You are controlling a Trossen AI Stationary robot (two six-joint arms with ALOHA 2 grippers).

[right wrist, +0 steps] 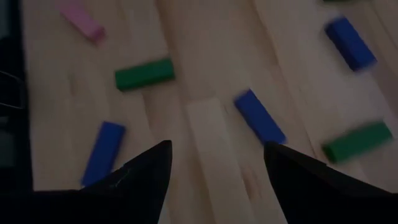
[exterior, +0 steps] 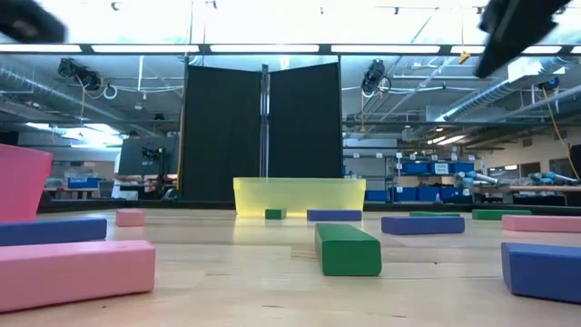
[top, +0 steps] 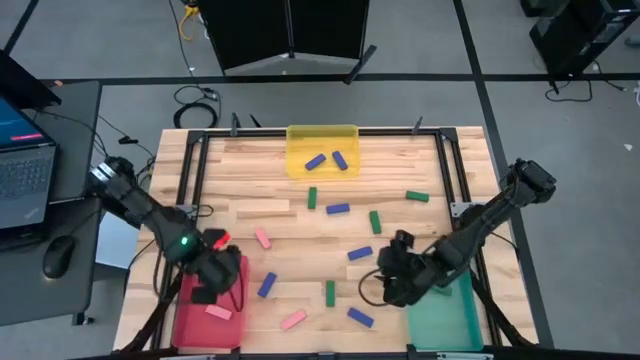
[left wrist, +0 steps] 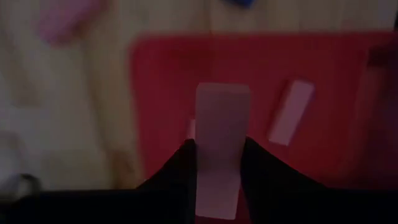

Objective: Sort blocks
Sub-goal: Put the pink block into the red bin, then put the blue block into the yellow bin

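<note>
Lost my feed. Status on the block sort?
Left gripper shut on pink block, over red tray. Right gripper open, above table, no block between fingers. Nothing in the way.

3 trays (top: 322,137); 5 pink blocks (top: 263,238), 6 blue, 5 green.

Surface: wooden plank table (top: 300,225).
Trays on surface: yellow tray (top: 322,134) at far edge; red tray (top: 190,322) near left; teal tray (top: 445,318) near right.
Loose on surface: pink, blue and green blocks (top: 330,292), scattered between trays.
</note>
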